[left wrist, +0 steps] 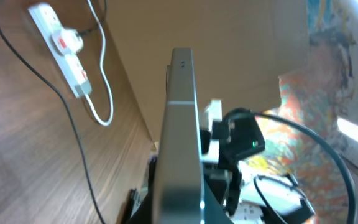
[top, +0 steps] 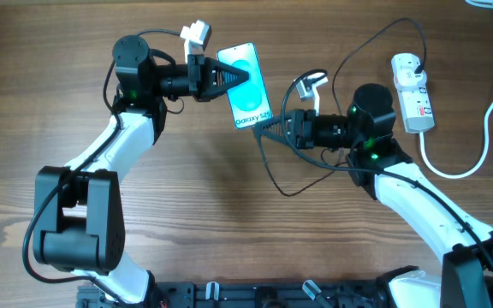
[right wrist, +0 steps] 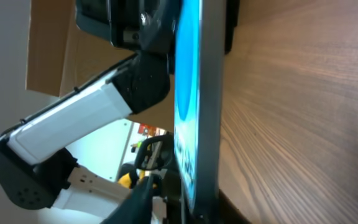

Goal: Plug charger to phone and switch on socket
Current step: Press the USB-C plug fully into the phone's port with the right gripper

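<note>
The phone (top: 246, 85), cyan screen with "Galaxy S25" text, is held above the table in my left gripper (top: 228, 79), which is shut on its left edge. It appears edge-on in the left wrist view (left wrist: 182, 143) and the right wrist view (right wrist: 194, 93). My right gripper (top: 269, 129) is at the phone's bottom end, partly open around the charger's small black plug; the plug itself is mostly hidden. The charger cable (top: 272, 175) loops down over the table and back up to the white socket (top: 413, 92) at the right, also visible in the left wrist view (left wrist: 64, 46).
A thick white lead (top: 486, 128) curves from the socket toward the right edge. The black cable (left wrist: 73, 130) trails across the wood. The left arm (right wrist: 86, 118) fills the left of the right wrist view.
</note>
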